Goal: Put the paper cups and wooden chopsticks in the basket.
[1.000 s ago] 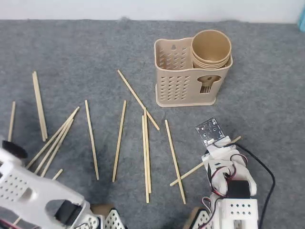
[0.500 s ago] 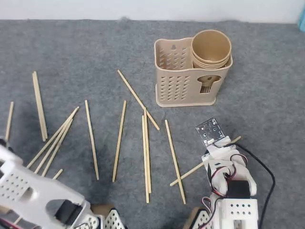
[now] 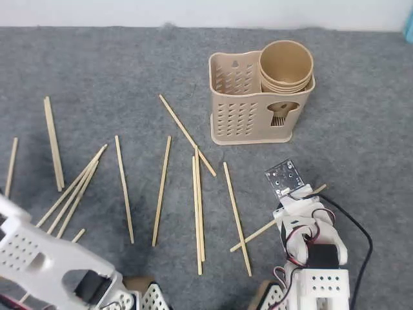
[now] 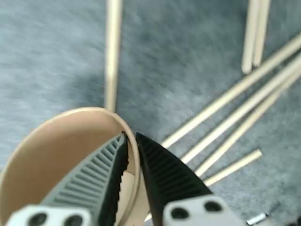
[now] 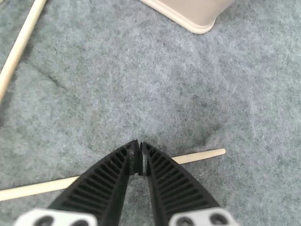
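Paper cup (image 4: 56,155): rim pinched by left gripper (image 4: 130,136), jaws on either side of the wall, above loose chopsticks (image 4: 235,94).
Left gripper: clamped, at 8 o'clock.
Right gripper (image 5: 140,143): closed, empty, over 1 chopstick (image 5: 200,155), at 5 o'clock.
Basket (image 3: 248,110): at 1 o'clock, with stacked cups (image 3: 286,64) inside.

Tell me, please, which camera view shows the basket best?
The high view: the whole basket stands upright with stacked paper cups in one compartment. The right wrist view catches a corner of its base.
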Controlling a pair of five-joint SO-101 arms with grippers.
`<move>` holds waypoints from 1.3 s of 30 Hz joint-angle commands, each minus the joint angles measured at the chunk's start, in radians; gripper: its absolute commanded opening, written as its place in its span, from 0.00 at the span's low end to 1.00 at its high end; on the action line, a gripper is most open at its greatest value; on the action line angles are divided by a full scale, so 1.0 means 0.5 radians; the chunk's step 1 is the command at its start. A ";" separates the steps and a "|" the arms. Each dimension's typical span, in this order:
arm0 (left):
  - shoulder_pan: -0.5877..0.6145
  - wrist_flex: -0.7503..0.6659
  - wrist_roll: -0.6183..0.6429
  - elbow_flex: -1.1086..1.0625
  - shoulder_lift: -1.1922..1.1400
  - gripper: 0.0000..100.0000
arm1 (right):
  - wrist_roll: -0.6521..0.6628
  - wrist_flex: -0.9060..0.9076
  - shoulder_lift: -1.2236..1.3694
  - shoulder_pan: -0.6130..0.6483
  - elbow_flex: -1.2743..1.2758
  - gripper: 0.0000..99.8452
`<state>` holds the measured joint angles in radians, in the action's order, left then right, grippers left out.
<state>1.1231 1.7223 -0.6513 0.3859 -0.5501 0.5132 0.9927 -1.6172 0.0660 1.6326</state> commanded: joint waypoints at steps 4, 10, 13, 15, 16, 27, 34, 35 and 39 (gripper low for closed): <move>-0.028 0.068 0.052 0.348 0.160 0.01 | 0.025 -0.005 -0.026 0.014 -0.006 0.01; -0.028 0.068 0.052 0.499 0.160 0.01 | 0.021 -0.005 -0.026 0.014 -0.006 0.01; -0.040 0.068 0.055 0.624 0.163 0.01 | 0.021 -0.005 -0.026 0.014 -0.003 0.01; -0.049 0.068 0.061 0.717 0.206 0.01 | 0.021 -0.005 -0.026 0.014 -0.003 0.01; -0.068 0.068 0.077 0.750 0.249 0.01 | 0.021 -0.005 -0.026 0.014 -0.003 0.01; -0.445 0.061 0.552 0.551 1.212 0.01 | 0.018 -0.005 -0.026 0.011 -0.003 0.01; -1.096 0.058 1.191 0.308 1.706 0.01 | 0.021 0.002 -0.026 0.008 -0.003 0.01; -1.227 0.055 1.277 0.305 1.752 0.01 | 0.021 0.002 -0.026 0.008 -0.003 0.01; -1.780 -0.071 1.666 0.302 1.878 0.01 | 0.021 0.002 -0.026 0.005 -0.003 0.01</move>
<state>0.4971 1.7238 -0.0023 0.5393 0.3015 0.5132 0.9927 -1.6172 0.0660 1.6326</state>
